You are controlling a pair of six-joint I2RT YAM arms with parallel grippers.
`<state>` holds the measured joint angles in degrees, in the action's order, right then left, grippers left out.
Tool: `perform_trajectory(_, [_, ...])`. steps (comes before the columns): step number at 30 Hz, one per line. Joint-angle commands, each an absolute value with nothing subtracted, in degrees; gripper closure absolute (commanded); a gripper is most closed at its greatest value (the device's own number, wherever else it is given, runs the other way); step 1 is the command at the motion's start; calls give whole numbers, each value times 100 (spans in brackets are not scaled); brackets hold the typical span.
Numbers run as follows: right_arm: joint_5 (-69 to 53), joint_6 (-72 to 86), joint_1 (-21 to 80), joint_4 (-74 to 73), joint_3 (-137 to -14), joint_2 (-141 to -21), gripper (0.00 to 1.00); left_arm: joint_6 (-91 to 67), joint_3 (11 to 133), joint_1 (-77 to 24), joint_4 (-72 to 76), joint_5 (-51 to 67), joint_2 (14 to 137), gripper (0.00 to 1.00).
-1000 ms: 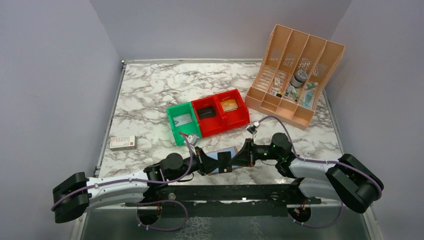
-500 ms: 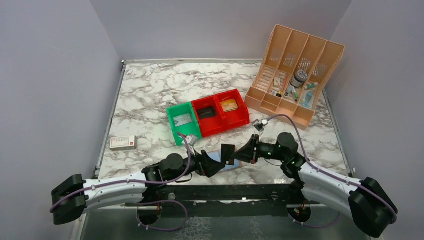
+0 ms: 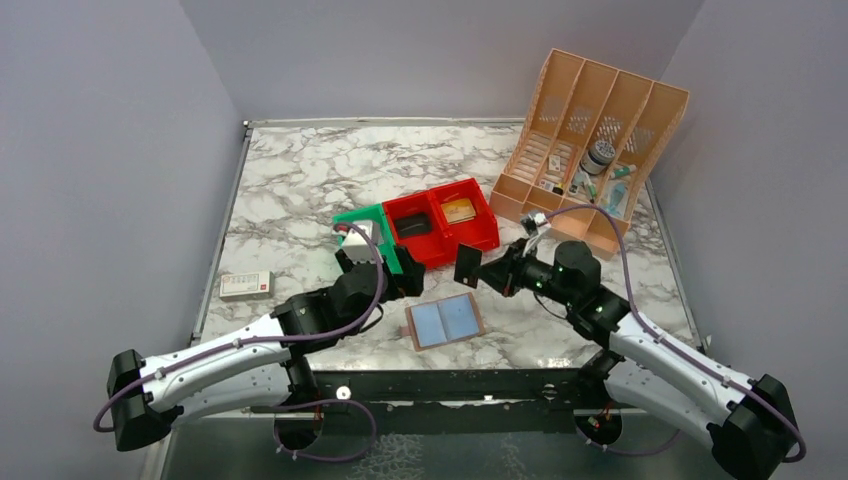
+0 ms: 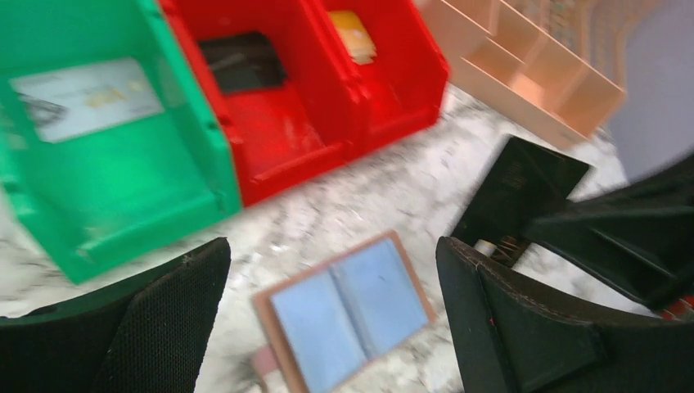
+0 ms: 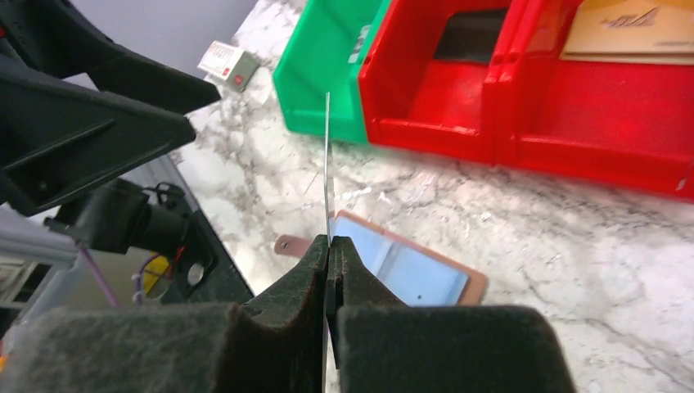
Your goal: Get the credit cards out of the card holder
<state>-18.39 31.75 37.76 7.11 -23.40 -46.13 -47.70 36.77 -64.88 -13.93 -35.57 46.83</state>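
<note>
As right claw pinches the dark card, card holder lies apart.

Glossy plastic red bin, polished marble-look table, card holder possibly matt leather, blurred.

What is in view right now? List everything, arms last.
card holder: one, brownish-pink, open flat, front centre.
dark card: one, dark grey, held in the air.
red bins: two, red, mid-table.
green bin: one, green, left of the red bins.
yellow-gold card: one, in the right red bin.
pale card: one, in the green bin.
dark object: one, in the left red bin.
file organizer: one, peach, back right, small items inside.
small box: one, white-red, left edge.
table: one, marble.
left gripper: open, near the green bin.
right gripper: shut on dark card.
</note>
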Motion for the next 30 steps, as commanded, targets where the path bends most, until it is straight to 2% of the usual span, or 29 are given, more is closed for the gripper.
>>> perform_trajectory(1, [-1156, 2547, 3753, 120, -2959, -4896, 99, -4148, 4114, -5709, -2022, -4032, 4825, 1])
perform_trajectory(5, [-1064, 2015, 3753, 187, -3403, -5236, 99, -3765, 4451, -4679, -2119, -3188, 4998, 1])
perform_trajectory(12, [-1320, 1078, 3760, 394, -4346, -6496, 99, -4020, 3869, -3320, -2275, -1971, 4870, 1])
perform_trajectory(16, [-801, 445, 3946, 381, -5019, -7288, 99, -4246, 3388, -3200, -2245, -1816, 4383, 1])
perform_trajectory(23, [-197, -1310, 4420, 1303, -5206, -8155, 99, -4044, 3007, -3199, -2069, -1351, 3835, 1])
perform_trajectory(26, [-149, -1905, 4504, 1717, -5146, -8477, 99, -3968, 2961, -3199, -2055, -1328, 3814, 1])
perform_trajectory(30, [-656, -2244, 4555, 2397, -4929, -8772, 99, -3873, 2854, -3199, -1961, -1353, 3875, 1])
